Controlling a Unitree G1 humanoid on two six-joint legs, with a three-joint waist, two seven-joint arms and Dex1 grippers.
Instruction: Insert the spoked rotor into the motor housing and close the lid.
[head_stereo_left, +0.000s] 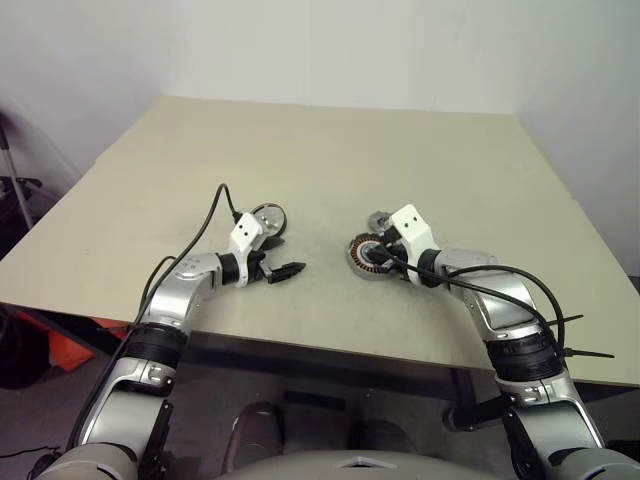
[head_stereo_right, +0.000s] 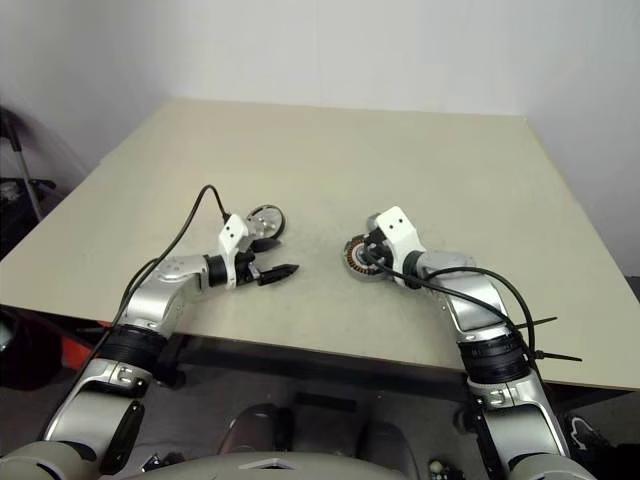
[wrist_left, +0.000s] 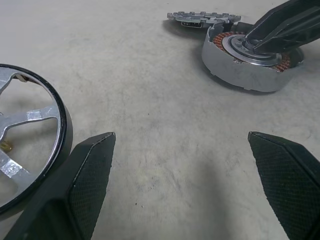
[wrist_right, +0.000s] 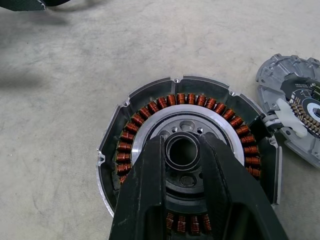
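The motor housing (wrist_right: 190, 99), a round metal disc with a ring of copper coils and a silver hub, lies on the table right of centre. My right gripper (wrist_right: 181, 142) reaches down onto it, its two black fingers shut on the raised collar of the hub. Just beyond the housing lies the lid, a grey piece with a toothed edge, flat on the table. The spoked rotor, round with a thin dark rim and silver spokes, rests left of centre. Beside it my left gripper (wrist_left: 181, 135) stands open over bare table, pointing toward the housing.
The beige table (head_stereo_left: 330, 140) stretches far back to a white wall. Its front edge runs just under both forearms. Black cables loop off both wrists. An orange thing (head_stereo_left: 60, 345) sits on the floor below the table's left corner.
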